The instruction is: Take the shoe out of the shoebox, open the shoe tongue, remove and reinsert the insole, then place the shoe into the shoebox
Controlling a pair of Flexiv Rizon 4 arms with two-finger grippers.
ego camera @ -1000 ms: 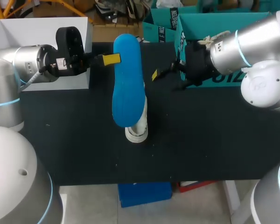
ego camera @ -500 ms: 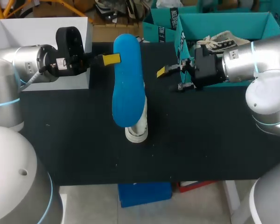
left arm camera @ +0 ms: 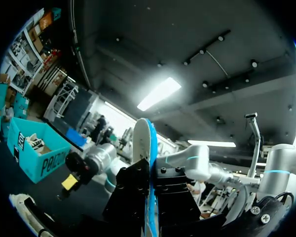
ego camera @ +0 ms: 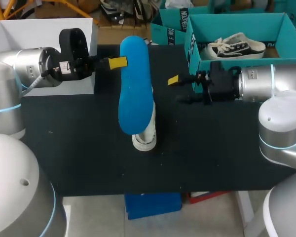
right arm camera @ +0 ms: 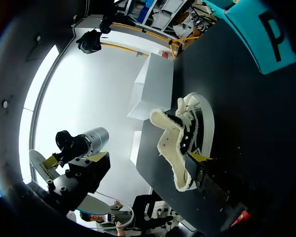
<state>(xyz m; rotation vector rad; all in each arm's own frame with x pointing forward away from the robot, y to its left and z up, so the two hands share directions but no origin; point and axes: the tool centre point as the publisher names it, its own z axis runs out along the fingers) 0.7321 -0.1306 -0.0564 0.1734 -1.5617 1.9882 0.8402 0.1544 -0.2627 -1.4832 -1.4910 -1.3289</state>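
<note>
Blue insole hung over worktop, held edge-on in left hand, which was clenched on it. Shoe lay directly beneath on worktop, tongue folded out. Right hand hovered near shoe, fingers spread, released. Second shoe sat in teal shoebox.

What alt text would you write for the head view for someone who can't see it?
The left gripper holds a long blue foam insole over the black table, hiding most of a white-soled shoe beneath it. The right gripper hangs open and empty beside the insole, near a teal cardboard shoebox containing a second black-and-white sneaker.
</note>
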